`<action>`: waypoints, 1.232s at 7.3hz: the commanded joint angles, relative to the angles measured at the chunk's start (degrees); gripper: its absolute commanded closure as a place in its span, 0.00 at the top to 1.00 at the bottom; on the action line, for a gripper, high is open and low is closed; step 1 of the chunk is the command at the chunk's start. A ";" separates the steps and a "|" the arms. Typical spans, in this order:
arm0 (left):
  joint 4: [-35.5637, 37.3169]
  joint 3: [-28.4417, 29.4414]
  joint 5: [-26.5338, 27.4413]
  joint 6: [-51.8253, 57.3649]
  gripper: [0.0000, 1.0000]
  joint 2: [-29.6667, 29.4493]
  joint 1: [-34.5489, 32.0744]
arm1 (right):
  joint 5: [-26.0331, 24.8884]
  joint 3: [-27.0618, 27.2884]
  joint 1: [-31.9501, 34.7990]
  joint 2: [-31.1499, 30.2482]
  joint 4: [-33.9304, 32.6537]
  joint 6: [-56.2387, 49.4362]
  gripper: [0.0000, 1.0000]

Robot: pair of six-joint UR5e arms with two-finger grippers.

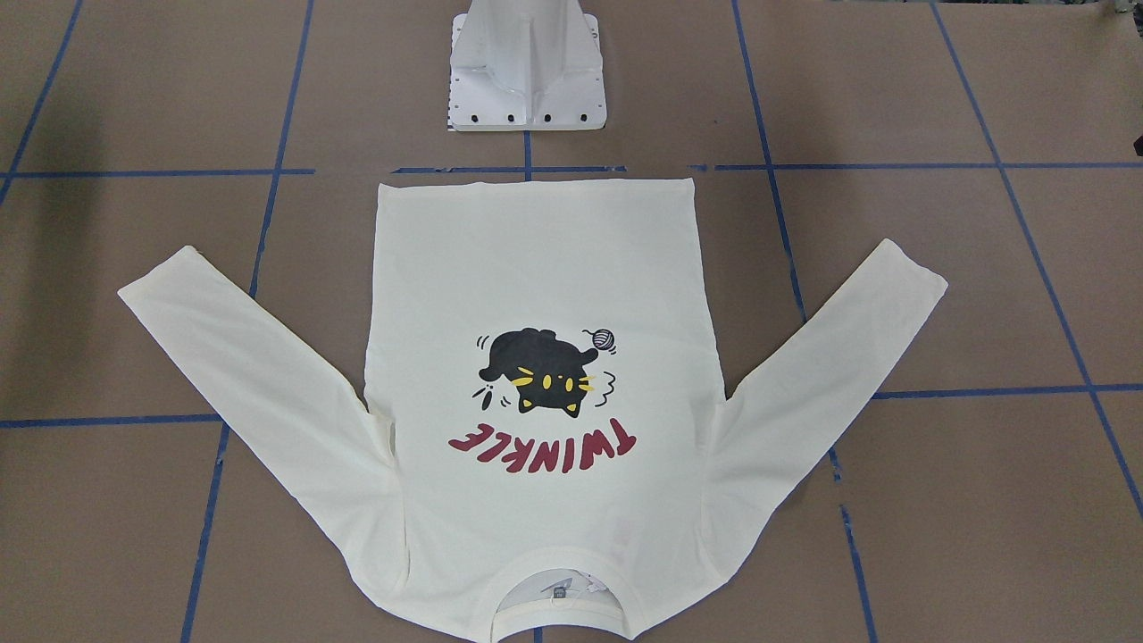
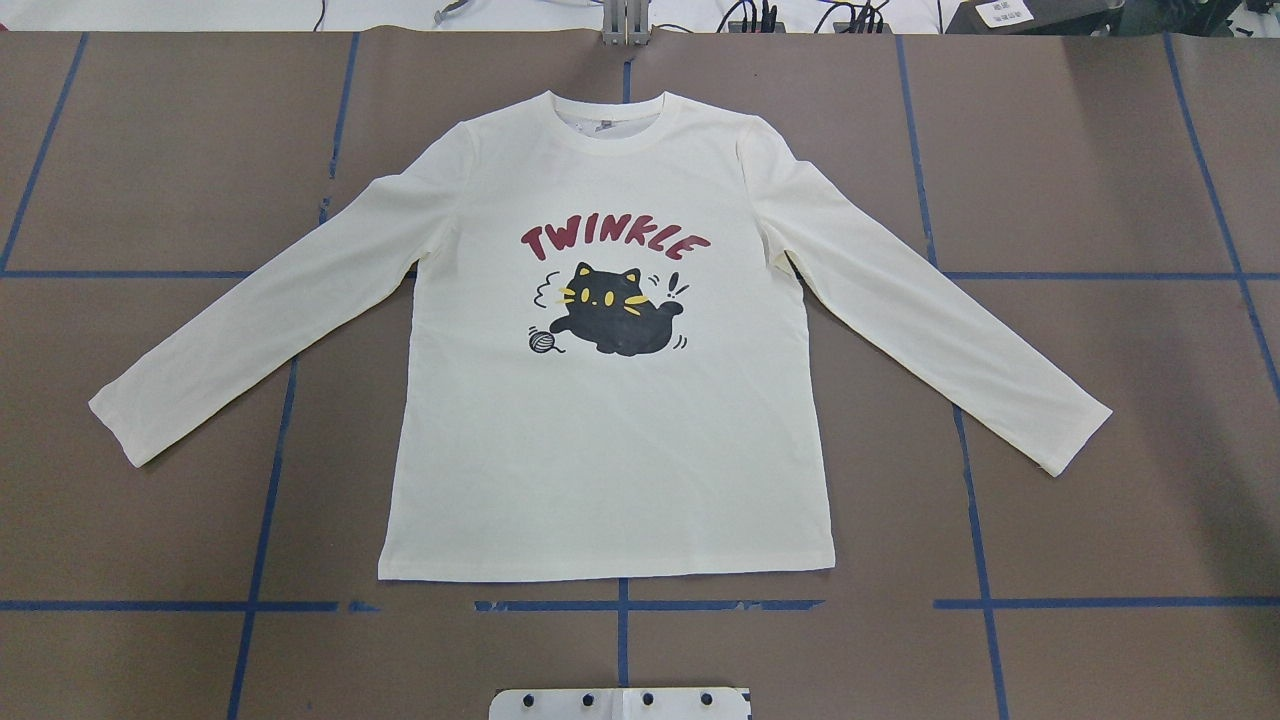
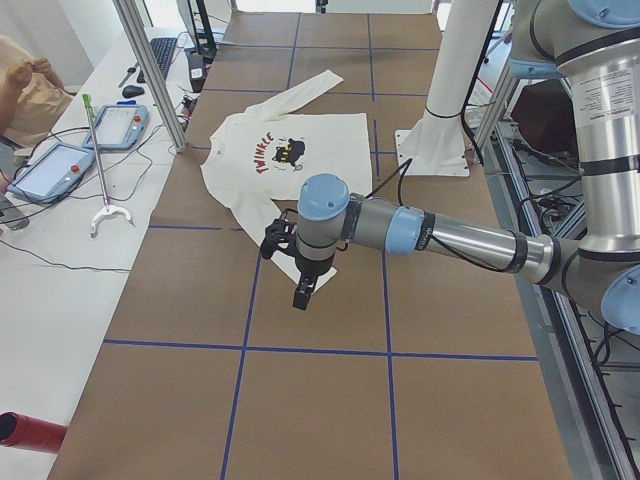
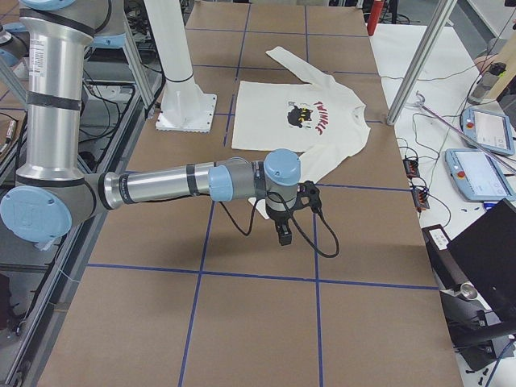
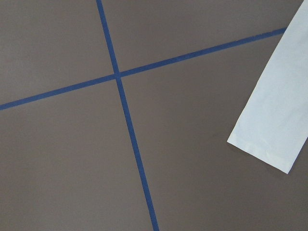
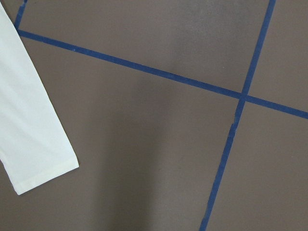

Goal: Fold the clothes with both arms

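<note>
Cream-white T-shirt (image 1: 536, 268) lies flat, print up, mid-worktop (image 1: 134, 536) in the front view, its collar toward the operators' edge overhead; in the side views the left gripper (image 3: 303, 296) and right gripper (image 4: 284, 237) each hang near a sleeve end, and I cannot tell whether either is clenched or released; each wrist view catches one cuff (image 5: 269, 130).

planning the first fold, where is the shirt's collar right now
In the overhead view the collar sits at the top centre of the flat T-shirt, on the end farthest from the white pedestal base.

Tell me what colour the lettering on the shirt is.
The lettering is dark red, on a cream shirt. It shows best in the overhead view.
</note>
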 commanded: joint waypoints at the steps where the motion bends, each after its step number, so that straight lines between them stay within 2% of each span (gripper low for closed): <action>1: 0.20 -1.49 -0.09 -0.06 1.00 -0.10 0.22 | 0.63 2.06 1.04 -0.69 -1.06 -1.83 1.00; 3: -0.07 -1.59 -0.09 -0.15 1.00 0.87 0.22 | 0.99 4.44 0.86 -4.10 -0.45 -0.34 1.00; 4: -0.41 -1.51 -0.44 -3.29 1.00 0.88 0.31 | 2.82 4.54 -0.53 -4.13 -0.10 2.54 1.00; 6: -0.77 -2.81 -0.62 -4.90 1.00 0.79 0.31 | 5.29 4.36 -9.12 -3.43 2.17 14.90 1.00; 8: -1.56 -2.91 -0.62 -4.99 1.00 0.79 0.31 | 3.38 3.06 -16.15 -4.21 13.12 30.88 1.00; 9: -1.56 -2.82 -0.62 -4.99 1.00 0.79 0.31 | -0.20 -1.39 -18.71 -4.21 19.09 33.22 1.00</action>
